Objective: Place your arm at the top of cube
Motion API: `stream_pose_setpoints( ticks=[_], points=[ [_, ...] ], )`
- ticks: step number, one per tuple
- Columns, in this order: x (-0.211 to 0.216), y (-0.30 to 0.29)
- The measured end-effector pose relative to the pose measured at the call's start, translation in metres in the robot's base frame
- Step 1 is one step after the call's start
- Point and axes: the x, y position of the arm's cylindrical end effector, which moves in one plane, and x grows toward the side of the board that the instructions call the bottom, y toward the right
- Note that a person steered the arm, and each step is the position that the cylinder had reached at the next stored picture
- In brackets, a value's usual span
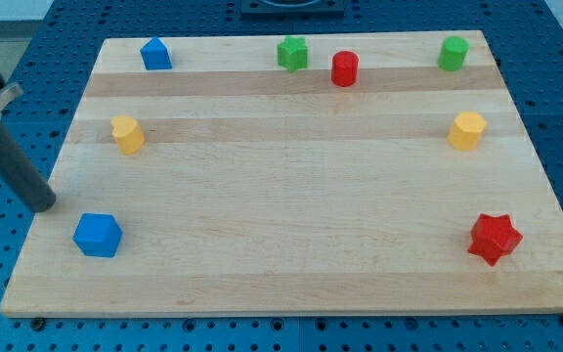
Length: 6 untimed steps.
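1. The blue cube (98,235) is seen near the worktop (291,205) lower-left corner; no long axis can be made out.
2. My tip (45,205) is placed just above-left of it, apart.
3. No jaws are fitted, so no jaw state can be told.

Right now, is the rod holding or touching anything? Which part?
Nothing is held. My tip rests bare at the board's left edge, just up-left of the blue cube, with a gap between them.
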Motion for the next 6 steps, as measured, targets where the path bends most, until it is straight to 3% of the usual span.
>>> stream_pose_setpoints(
  ticks=[3, 6],
  points=[
    [-0.004, 0.070],
    [0.032, 0.071]
  ],
)
